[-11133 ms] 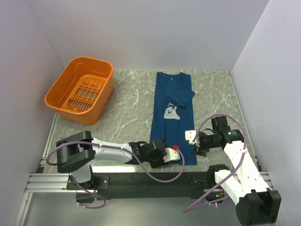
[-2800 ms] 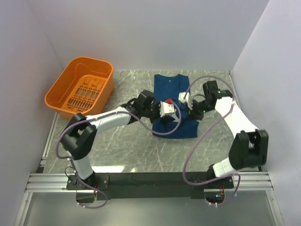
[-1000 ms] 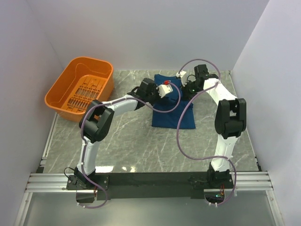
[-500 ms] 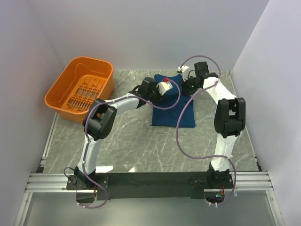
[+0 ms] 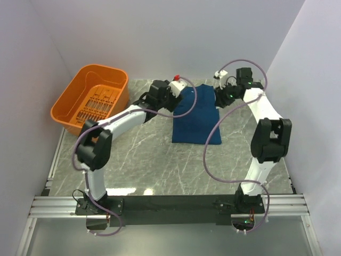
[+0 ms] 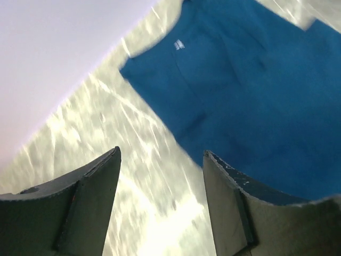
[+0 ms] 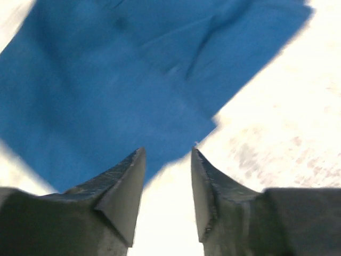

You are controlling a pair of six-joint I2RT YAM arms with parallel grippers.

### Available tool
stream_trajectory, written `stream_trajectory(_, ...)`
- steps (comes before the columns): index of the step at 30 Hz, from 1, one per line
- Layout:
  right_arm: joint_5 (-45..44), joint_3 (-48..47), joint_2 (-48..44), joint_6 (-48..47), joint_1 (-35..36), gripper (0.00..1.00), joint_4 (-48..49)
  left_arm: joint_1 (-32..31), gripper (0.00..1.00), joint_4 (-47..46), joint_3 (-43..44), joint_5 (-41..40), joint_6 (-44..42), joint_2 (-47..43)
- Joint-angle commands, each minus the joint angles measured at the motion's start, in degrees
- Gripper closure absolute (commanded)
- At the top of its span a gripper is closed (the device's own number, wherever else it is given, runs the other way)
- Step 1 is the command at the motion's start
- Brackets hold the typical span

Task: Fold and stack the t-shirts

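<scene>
A dark navy-blue t-shirt (image 5: 196, 116) lies folded into a rectangle on the marble table, its print hidden. It also shows in the left wrist view (image 6: 250, 90) and in the right wrist view (image 7: 112, 69). My left gripper (image 5: 176, 87) is open and empty, just off the shirt's far left corner; its jaws stand apart over bare table (image 6: 160, 160). My right gripper (image 5: 218, 90) is open and empty, at the shirt's far right corner; its jaws stand apart by the cloth's edge (image 7: 167, 154).
An orange plastic basket (image 5: 91, 101) stands at the far left of the table. White walls close in the table at the back and both sides. Purple cables hang from both arms over the shirt.
Both grippers carried the shirt's near half up over its far half, then let go and drew apart to the far corners. The shirt now lies flat, folded in half.
</scene>
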State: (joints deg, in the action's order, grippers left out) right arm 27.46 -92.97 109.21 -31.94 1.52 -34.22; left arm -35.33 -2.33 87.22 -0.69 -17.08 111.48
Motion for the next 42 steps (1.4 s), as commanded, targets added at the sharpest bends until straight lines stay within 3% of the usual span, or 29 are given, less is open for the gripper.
stream_trajectory(1, 12.7, 3.5, -6.5, -16.5, -1.2, 0.55, -15.4, 0.0, 0.33, 4.8, -6.0, 3.6, 5.1, -7.7)
stream_trajectory(3, 12.4, 8.0, -9.9, -19.3, -1.2, 0.55, -15.4, 0.0, 0.19, 7.0, -11.1, 6.9, 7.4, -10.8)
stream_trajectory(5, 11.6, 15.2, -13.8, -20.3, -1.2, 0.55, -13.4, -0.7, 0.19, 7.4, -15.0, 9.1, 12.4, -13.5)
stream_trajectory(9, 5.4, 25.7, -18.4, -12.1, -1.2, 0.55, -4.4, -4.0, 0.19, 3.4, -25.8, 7.9, 21.4, -16.2)
stream_trajectory(13, 0.5, 30.6, -19.4, -2.4, -2.6, 0.50, 1.9, -5.4, 0.22, 2.8, -26.4, 6.1, 29.5, -13.4)
stream_trajectory(22, 2.3, 27.6, -12.5, 6.5, -4.2, 0.43, -0.9, -5.4, 0.27, 2.1, -24.7, 1.0, 37.5, -8.7)
stream_trajectory(26, 4.2, 26.1, -8.9, 8.0, -5.0, 0.43, -3.0, -5.4, 0.37, 1.0, -24.2, 4.9, 38.3, -6.9)
stream_trajectory(31, 5.1, 25.7, -6.7, 9.0, -5.6, 0.44, -3.5, -5.4, 0.41, -0.8, -24.3, 9.1, 39.4, -4.7)
stream_trajectory(33, 5.6, 25.5, -5.1, 9.0, -5.6, 0.45, -4.2, -5.4, 0.46, -1.3, -24.1, 10.7, 39.7, -4.2)
stream_trajectory(37, 6.7, 23.8, -2.2, 8.1, -5.6, 0.61, -6.9, -5.4, 0.62, -1.0, -23.9, 13.0, 39.8, -3.0)
stream_trajectory(38, 7.0, 23.7, -2.0, 7.3, -5.7, 0.64, -8.0, -5.4, 0.72, -1.0, -24.4, 13.8, 39.9, -3.2)
stream_trajectory(40, 6.6, 24.1, -2.3, 6.0, -6.0, 0.78, -8.7, -5.4, 0.84, -1.4, -25.2, 14.7, 40.1, -4.1)
stream_trajectory(41, 6.6, 24.4, -3.0, 5.5, -6.2, 0.81, -9.5, -5.4, 0.99, -1.5, -26.2, 15.3, 40.0, -4.3)
stream_trajectory(42, 6.1, 25.1, -3.6, 5.0, -6.9, 0.91, -9.9, -5.4, 0.99, -1.3, -26.7, 16.1, 40.2, -4.8)
